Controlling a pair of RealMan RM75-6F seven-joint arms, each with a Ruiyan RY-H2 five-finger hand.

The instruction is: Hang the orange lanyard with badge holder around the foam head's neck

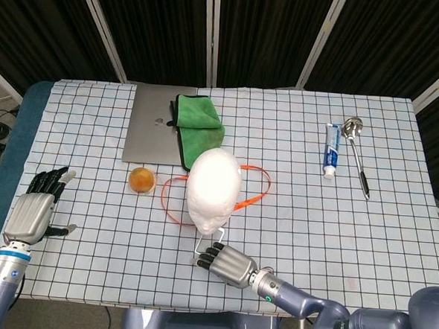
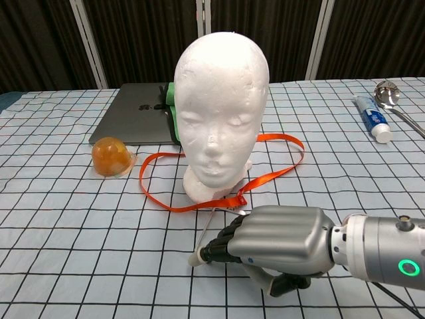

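Lanyard [image 2: 265, 174] encircles head base [image 2: 199, 189]; right hand [image 2: 275, 240] beside.

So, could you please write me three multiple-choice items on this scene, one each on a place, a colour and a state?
1. Where does the orange lanyard lie?
A. On the table, looped around the foam head's base
B. On the laptop
C. Beside the spoon

2. What colour is the cloth on the laptop?
A. Blue
B. Green
C. Red

3. How is the left robot hand?
A. Gripping the toothpaste
B. Pressing on the foam head
C. Holding nothing, fingers apart

Answers:
1 A: the strap rings the head's base on the checked tablecloth.
2 B: the cloth is plainly green in the head view.
3 C: it sits near the table's left edge with nothing in it, while the right robot hand is at the badge holder in front of the head.
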